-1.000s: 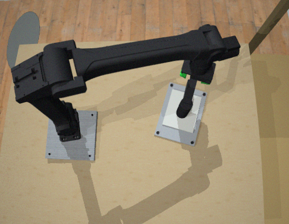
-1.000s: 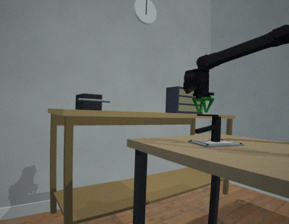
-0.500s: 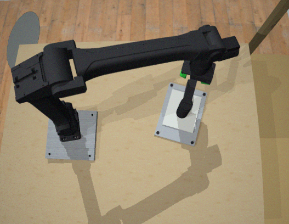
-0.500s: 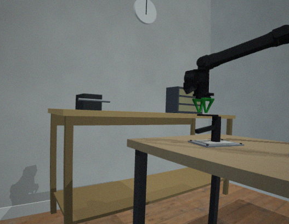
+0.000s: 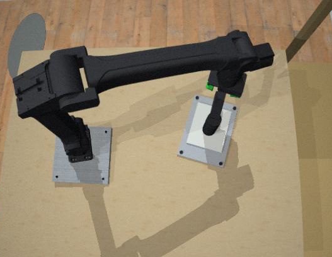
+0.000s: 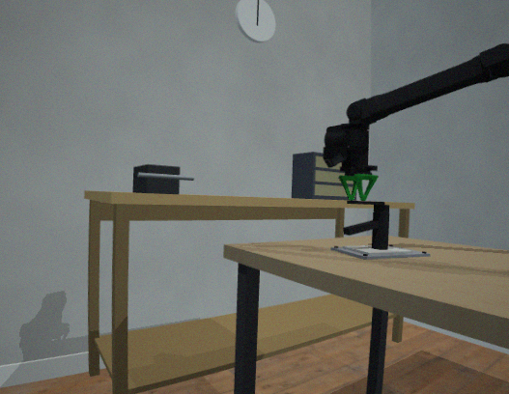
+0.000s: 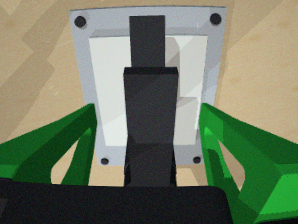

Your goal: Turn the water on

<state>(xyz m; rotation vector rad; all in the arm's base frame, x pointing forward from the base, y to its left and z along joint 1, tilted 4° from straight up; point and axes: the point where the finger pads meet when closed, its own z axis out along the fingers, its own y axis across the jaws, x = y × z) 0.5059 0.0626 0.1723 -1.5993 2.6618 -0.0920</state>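
Currently positioned above the tap: black six-joint arm (image 5: pixel 158 64) reaching across the light wooden bench (image 5: pixel 158 201) from its brushed-metal base plate (image 5: pixel 101 176). Green-fingered hand (image 6: pixel 358 193) pointed straight down, over the free end of the lever, off to one side of the black tap post (image 6: pixel 381 227). Fingers spread to either side of the tap in the wrist view, neither one seen touching it; hand released, grasping nothing. Whether fingertips meet the lever in the exterior view: cannot tell, gap too small to resolve.

Tap mounted on a grey square plate with a white inset (image 5: pixel 186 148), four dark screws at the corners, set near the middle-right of the bench, well apart from the arm's base plate. Thin black lever (image 6: pixel 365 203) lying flat across the top of the post, just under the fingertips. Black spout (image 5: pixel 213 118) projecting sideways from the post over the white inset.

Background, exterior view: second wooden workbench (image 6: pixel 209 200) against the grey wall, carrying a dark box with a metal bar (image 6: pixel 156 180) and a grey drawer unit (image 6: pixel 307 176); round white clock (image 6: pixel 255 18) on the wall above.
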